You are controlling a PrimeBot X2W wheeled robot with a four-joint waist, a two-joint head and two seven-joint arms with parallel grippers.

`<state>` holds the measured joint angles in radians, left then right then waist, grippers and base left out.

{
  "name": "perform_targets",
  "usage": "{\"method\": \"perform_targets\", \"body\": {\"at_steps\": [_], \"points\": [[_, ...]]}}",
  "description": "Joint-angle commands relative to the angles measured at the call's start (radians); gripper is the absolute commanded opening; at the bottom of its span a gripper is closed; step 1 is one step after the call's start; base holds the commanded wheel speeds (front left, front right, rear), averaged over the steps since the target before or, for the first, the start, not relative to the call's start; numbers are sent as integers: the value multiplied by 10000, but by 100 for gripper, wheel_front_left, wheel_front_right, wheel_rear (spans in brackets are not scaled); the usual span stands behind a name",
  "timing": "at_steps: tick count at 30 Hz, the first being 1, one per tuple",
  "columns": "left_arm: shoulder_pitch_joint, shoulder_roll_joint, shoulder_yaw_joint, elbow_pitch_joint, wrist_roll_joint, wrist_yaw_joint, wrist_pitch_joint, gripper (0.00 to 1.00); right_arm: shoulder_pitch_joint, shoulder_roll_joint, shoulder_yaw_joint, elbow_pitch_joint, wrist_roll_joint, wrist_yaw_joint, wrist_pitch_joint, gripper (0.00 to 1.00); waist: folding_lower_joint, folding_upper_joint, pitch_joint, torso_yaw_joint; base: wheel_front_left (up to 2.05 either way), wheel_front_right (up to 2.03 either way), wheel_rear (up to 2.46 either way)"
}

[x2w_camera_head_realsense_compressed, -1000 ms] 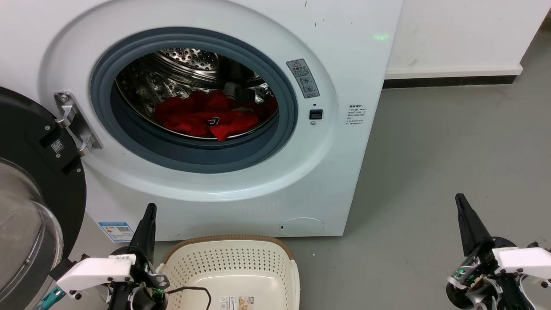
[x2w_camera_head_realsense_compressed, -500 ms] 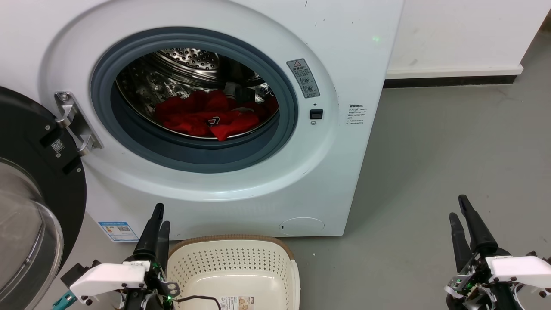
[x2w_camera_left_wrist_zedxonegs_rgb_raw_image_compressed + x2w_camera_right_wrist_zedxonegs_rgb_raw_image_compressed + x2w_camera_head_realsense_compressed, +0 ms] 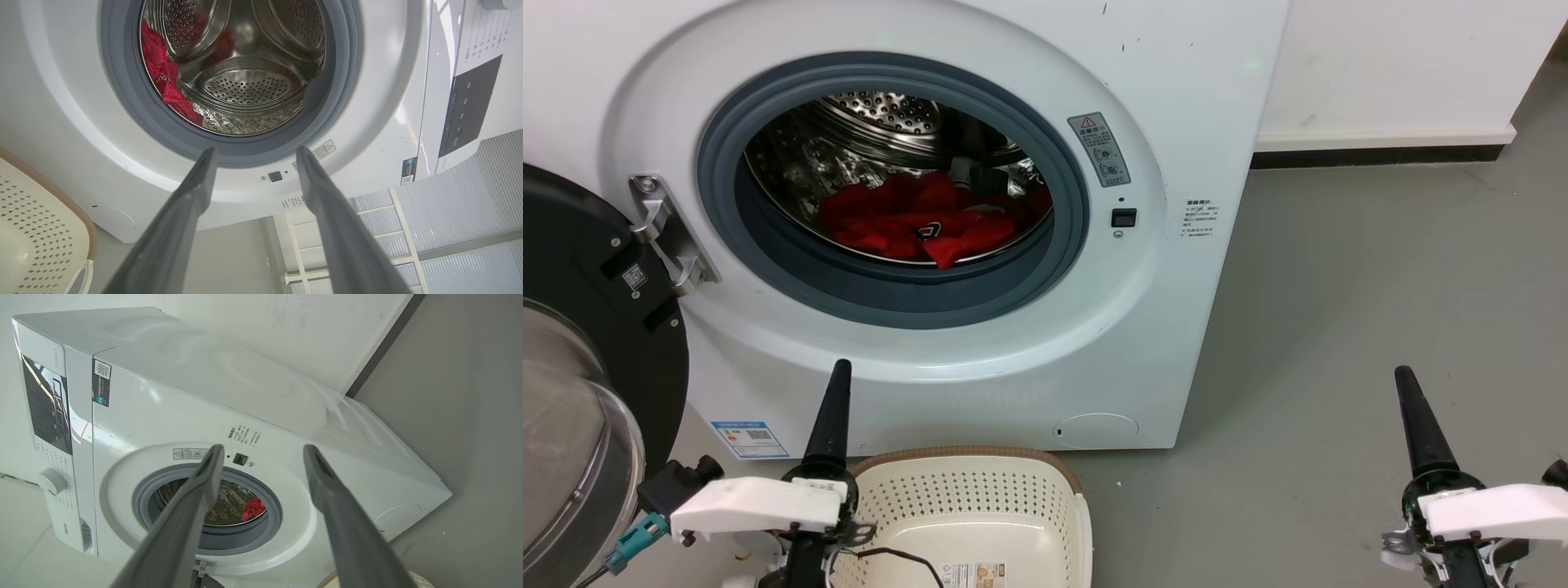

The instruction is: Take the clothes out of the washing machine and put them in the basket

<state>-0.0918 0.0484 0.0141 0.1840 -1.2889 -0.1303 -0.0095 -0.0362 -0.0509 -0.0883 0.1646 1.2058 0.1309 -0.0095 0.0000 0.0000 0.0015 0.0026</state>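
So the clothes (image 3: 923, 224) are a red heap low in the drum (image 3: 882, 114), toward its front. A small dark logo patch faces up and a bit of white shows just behind the heap. The washer (image 3: 1029, 359) has its door (image 3: 605, 269) swung wide open on the robot's left, so the grey seal (image 3: 1062, 163) is in plain sight. The basket (image 3: 968, 490) sits on the floor (image 3: 1339, 327) right in front of the washer, just under the porthole, with a paper label on its base.

The left gripper (image 3: 840, 371) is by the basket's left rim. Its fingers point up at the washer's front panel below the porthole, apart from it, and the white forearm runs off to the lower left. In the left wrist view its two fingers are spread with a clear gap and hold nothing. Their tips frame the bottom of the porthole.

The right gripper (image 3: 1403, 377) hangs over bare floor, well apart from the washer and the basket, fingers pointing up too. In the right wrist view its fingers are spread just as wide and hold nothing, aimed at the washer's front from off to the side.
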Motion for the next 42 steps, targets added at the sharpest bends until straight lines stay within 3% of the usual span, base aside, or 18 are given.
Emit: {"method": "perform_targets", "body": {"at_steps": [1, 14, 42], "points": [[-311, 23, -86, -214, 478, 31, -104, 100, -64, -7, -23, -272, -583, 0, -100, 100, 0, 0, -3, 4, 0, 0, 0], [-356, 24, -495, -350, 3251, 320, -581, 100, 210, -5, 179, -708, -3746, -1, -581, 100, 0, 0, -20, 11, 0, 0, 0], [-541, 57, -861, -47, 7641, 789, -1392, 100, 533, 1, 305, -1257, -7484, -1, -902, 100, 0, 0, -39, 71, 0, 0, 0]]}}
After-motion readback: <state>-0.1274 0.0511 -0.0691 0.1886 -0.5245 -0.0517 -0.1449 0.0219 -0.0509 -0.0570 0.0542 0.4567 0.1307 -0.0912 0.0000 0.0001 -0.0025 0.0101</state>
